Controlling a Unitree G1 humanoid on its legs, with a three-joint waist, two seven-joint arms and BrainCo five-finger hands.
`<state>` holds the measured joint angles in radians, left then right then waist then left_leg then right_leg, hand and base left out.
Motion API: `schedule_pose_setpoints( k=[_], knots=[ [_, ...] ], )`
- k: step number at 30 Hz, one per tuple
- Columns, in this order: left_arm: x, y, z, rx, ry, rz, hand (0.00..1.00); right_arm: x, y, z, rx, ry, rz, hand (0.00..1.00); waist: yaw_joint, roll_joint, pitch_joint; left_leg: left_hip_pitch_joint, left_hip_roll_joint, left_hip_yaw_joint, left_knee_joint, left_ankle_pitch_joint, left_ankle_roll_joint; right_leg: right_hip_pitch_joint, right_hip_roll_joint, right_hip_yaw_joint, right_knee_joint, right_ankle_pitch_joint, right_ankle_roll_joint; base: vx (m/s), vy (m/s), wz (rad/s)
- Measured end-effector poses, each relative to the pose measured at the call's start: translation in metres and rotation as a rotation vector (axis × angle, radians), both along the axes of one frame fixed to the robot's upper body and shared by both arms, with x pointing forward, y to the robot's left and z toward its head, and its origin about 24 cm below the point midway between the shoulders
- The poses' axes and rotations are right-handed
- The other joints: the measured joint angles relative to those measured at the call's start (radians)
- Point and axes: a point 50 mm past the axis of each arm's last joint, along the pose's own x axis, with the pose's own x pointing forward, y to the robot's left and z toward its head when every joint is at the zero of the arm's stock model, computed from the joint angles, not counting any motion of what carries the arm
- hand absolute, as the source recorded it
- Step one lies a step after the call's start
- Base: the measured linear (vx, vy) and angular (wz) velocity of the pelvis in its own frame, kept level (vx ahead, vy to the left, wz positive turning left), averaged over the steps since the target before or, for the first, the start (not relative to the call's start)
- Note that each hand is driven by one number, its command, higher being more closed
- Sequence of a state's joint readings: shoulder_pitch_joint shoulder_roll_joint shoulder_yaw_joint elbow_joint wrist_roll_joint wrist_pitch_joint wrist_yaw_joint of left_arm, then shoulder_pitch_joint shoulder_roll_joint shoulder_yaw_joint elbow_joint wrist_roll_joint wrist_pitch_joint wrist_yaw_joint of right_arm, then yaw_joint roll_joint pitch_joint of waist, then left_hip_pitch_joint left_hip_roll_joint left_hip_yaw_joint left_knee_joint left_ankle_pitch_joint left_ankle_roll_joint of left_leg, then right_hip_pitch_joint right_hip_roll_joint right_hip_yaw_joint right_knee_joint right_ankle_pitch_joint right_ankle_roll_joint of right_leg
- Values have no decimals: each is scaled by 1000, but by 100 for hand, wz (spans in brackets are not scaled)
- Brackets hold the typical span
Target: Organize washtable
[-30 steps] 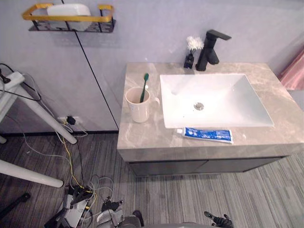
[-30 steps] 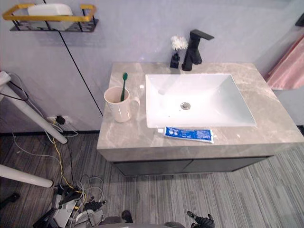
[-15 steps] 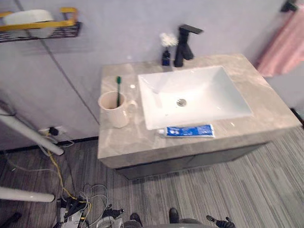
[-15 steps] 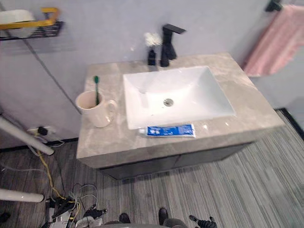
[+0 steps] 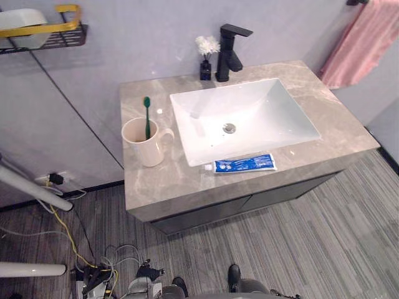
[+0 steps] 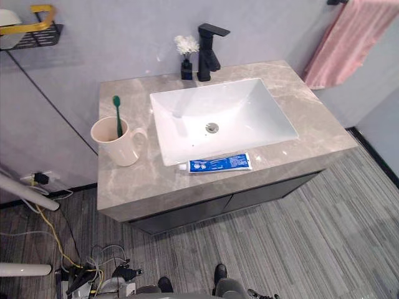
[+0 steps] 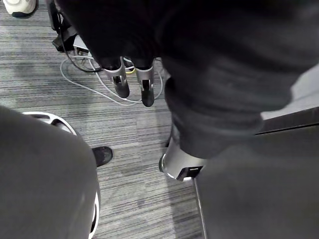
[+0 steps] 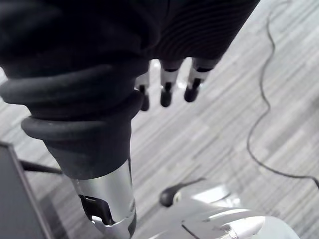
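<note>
Slack, empty: left robot hand (image 7: pixel 146 87), right robot hand (image 8: pixel 166 90); flat tube (image 5: pixel 244 164) on veined stone counter (image 5: pixel 149 180).

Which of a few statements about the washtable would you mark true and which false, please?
1. The toothbrush stands in the mug. True.
2. The toothpaste lies inside the sink. False: it lies flat on the counter, in front of the sink.
3. The mug stands on the robot's right of the sink. False: it stands on the left.
4. The faucet behind the sink is black. True.
5. The left hand holds the toothpaste. False: it hangs open and empty above the floor, as does the right hand.
</note>
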<state>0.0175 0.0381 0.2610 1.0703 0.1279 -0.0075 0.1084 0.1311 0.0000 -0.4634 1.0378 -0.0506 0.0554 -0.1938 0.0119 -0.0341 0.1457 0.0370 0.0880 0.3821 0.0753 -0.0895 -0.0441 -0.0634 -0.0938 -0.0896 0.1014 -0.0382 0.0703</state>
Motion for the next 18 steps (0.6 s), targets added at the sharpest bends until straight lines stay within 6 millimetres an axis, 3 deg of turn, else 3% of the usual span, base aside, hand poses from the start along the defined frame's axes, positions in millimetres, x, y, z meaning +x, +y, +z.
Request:
schedule_pose_setpoints(
  k=[2,6,9,12,16,18],
  knots=[
    [1,-4,0,-5,-3,-12,0,4,-2,1,-8,-6,29,0,-1,1,0,-26,6,-37,33,-2,-2,5,-5,-32,14,-15,-7,-52,-41,63],
    [0,-9,-1,-50,-16,63,0,4,-12,2,-36,5,44,0,2,37,7,-67,6,-106,76,-18,-4,-12,-16,-93,79,-76,-7,-108,-43,45],
    [-5,-13,-3,-80,-9,101,0,3,-14,2,-32,7,36,0,5,62,5,-57,-3,-106,37,-19,-8,-10,-13,-92,88,-86,-2,-59,-39,9],
    [-6,-14,-3,-84,-5,99,0,1,-14,2,-22,5,45,0,2,65,3,-46,-7,-107,11,-5,-8,-9,-12,-90,83,-86,-2,45,10,-4],
    [-9,-14,-5,-84,9,80,0,-6,-12,0,6,15,27,0,-3,63,-13,33,-23,-132,-112,61,-4,35,-8,-114,43,-70,-10,164,8,15],
    [-10,-13,-5,-80,16,46,0,-9,-11,-1,26,10,-6,0,-4,50,-22,59,-21,-151,-164,80,-10,70,4,-142,2,-63,-18,164,-2,33]
  ],
)
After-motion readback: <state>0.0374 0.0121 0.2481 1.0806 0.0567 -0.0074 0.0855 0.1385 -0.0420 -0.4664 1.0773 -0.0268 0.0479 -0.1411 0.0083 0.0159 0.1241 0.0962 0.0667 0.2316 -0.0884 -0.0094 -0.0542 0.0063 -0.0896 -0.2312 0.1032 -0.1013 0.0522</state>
